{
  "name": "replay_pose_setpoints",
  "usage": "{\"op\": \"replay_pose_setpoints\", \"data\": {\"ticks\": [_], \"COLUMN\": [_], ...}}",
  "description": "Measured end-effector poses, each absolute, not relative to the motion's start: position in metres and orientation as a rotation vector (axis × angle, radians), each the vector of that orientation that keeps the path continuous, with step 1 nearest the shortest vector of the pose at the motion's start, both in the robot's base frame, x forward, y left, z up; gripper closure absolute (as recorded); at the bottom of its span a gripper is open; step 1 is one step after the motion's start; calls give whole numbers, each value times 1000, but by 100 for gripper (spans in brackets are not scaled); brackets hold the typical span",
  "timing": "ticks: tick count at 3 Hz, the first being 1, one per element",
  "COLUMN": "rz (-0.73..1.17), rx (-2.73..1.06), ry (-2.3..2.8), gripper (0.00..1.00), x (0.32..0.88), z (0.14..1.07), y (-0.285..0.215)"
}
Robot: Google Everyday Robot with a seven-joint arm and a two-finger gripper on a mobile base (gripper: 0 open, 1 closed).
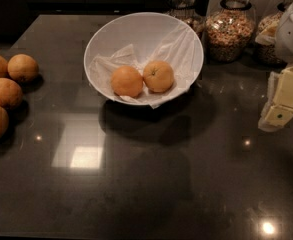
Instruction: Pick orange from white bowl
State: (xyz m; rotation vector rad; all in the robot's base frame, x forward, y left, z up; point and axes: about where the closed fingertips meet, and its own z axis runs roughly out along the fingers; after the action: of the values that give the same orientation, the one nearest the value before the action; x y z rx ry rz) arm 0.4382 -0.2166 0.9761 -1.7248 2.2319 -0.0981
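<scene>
The white bowl (116, 34) stands at the back middle of the dark counter, lined with crumpled white paper. Two oranges lie in it side by side. The right one is the orange (159, 76), paler yellow-orange with a small dark stem dimple. The left one (126, 81) is deeper orange and unmarked. My gripper (281, 104) is at the right edge of the view, well to the right of the bowl and apart from it, with pale yellow finger parts showing.
A group of several duller oranges (6, 91) lies at the left edge of the counter. Glass jars of grains (231, 26) stand behind and to the right of the bowl. The counter (146, 184) is dark and glossy with light reflections.
</scene>
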Motion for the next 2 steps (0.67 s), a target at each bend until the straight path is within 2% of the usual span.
{"op": "replay_pose_setpoints", "data": {"ticks": [2], "rz": [-76], "rx": [-1772], "ry": [2155], "gripper": [0], "x": [481], "z": [969], "y": [-193]}}
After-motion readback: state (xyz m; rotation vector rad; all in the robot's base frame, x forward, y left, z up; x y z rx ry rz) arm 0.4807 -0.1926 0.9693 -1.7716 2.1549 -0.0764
